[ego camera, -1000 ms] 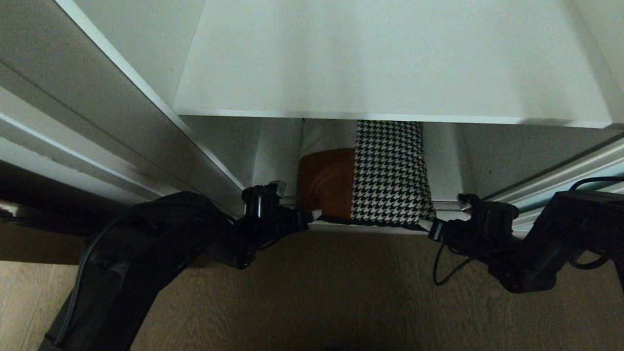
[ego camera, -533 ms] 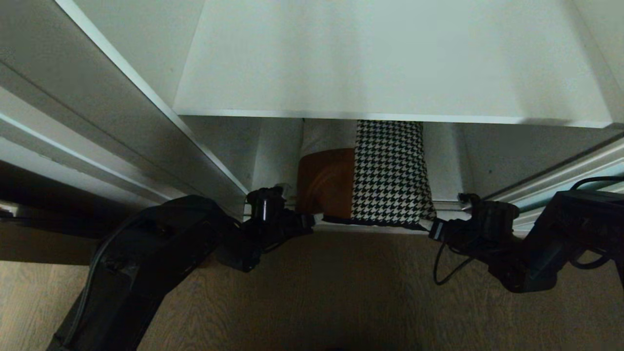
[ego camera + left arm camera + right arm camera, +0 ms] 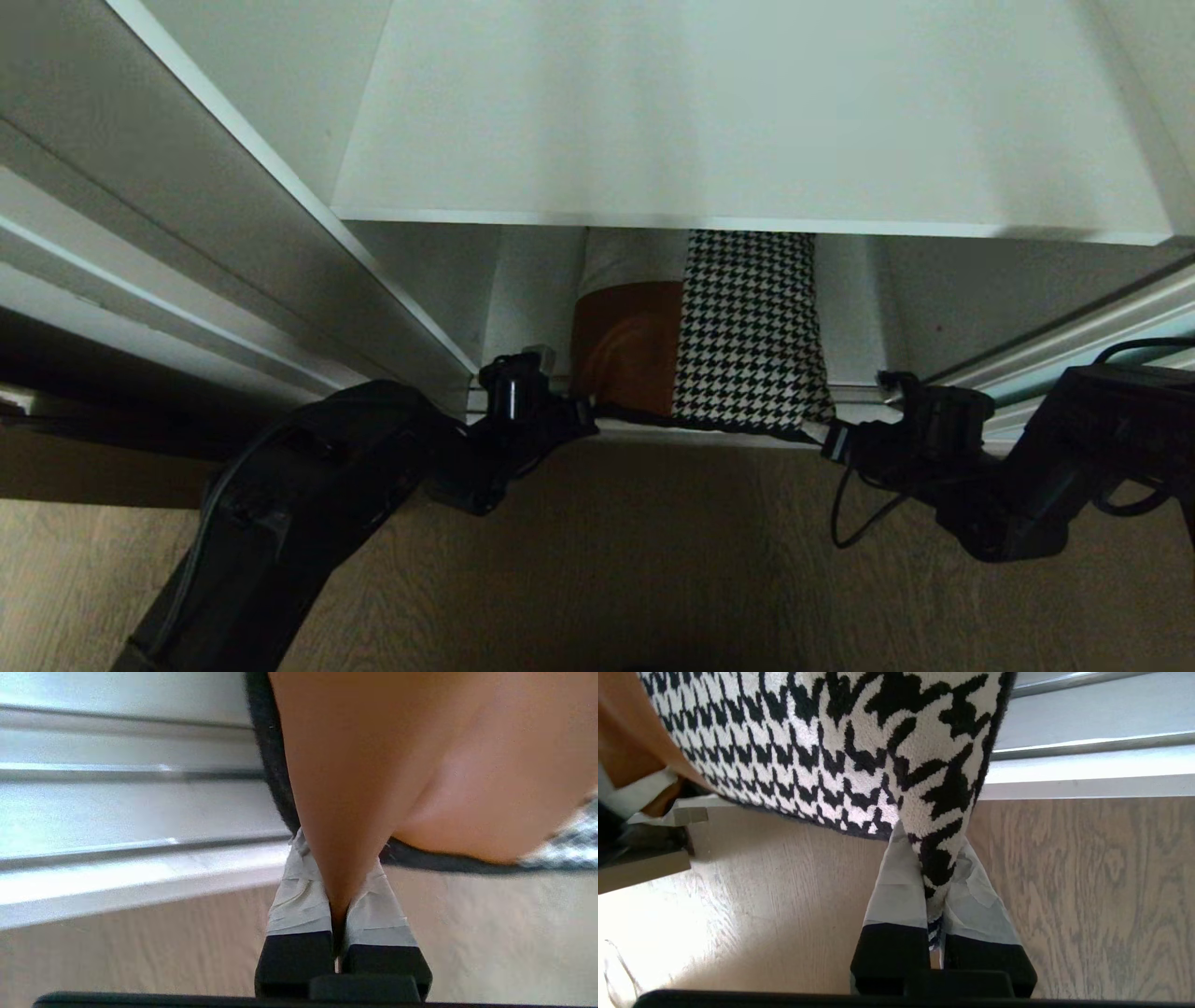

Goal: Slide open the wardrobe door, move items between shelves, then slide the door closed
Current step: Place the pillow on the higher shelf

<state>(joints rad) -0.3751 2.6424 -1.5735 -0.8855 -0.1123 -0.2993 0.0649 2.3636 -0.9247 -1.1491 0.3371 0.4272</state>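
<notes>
The cushion (image 3: 747,327), houndstooth, tan leather and white with black edging, lies on the lower shelf (image 3: 532,299), and its front edge hangs over the shelf front. Another white shelf (image 3: 747,112) hides its rear part. At the cushion's front left, my left gripper (image 3: 586,417) is shut on the tan leather corner (image 3: 341,812), which is pinched between the taped fingers (image 3: 299,896). On the other side my right gripper (image 3: 823,432) is shut on the houndstooth corner (image 3: 934,812). A strip of the aqua sliding wardrobe door (image 3: 1153,353) shows at the far right.
Silvery floor rails (image 3: 117,774) run along the wardrobe's front, just under the cushion's edge. A grey wardrobe side panel (image 3: 187,187) slants along the left. Wooden floor (image 3: 653,560) lies below both arms. A loose black cable (image 3: 845,513) hangs by the right wrist.
My left gripper has closed on the cushion's tan corner, and the left arm has shifted slightly toward the cushion. The right gripper has kept its grip and has not moved.
</notes>
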